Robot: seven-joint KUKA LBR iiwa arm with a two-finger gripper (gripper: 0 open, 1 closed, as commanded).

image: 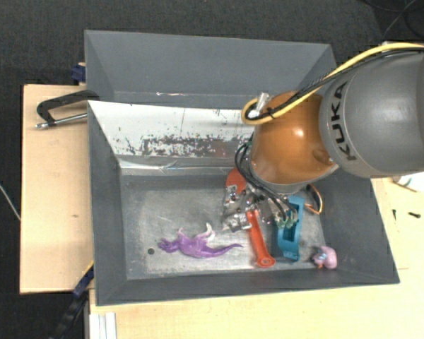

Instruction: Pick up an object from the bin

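- An orange tool (258, 246), long and narrow with a rounded lower end, lies on the floor of the grey metal bin (131, 210), right of the middle and close to the front wall; it runs from under the gripper down toward the front.
- The gripper (237, 214) hangs low inside the bin at the upper end of the orange tool, its metal parts just left of the shaft; whether they touch the tool cannot be told.
- Whether the gripper is open or closed cannot be told either, as wires and metal parts crowd the view there, and nothing can be seen held in it.
- A blue plastic piece (290, 242) lies just right of the orange tool, roughly in line with it, its top end tucked under the wrist.
- A small pink toy (325, 258) sits alone near the front right corner, apart from the blue piece.
- A purple toy dinosaur (196, 246) lies flat to the left of the gripper, its tail pointing toward the orange tool without reaching it.
- Above the gripper, a rounded orange cover (290, 150) caps the wrist, and a yellow cable (353, 58) loops over it along the grey arm (381, 119), which enters from the right.
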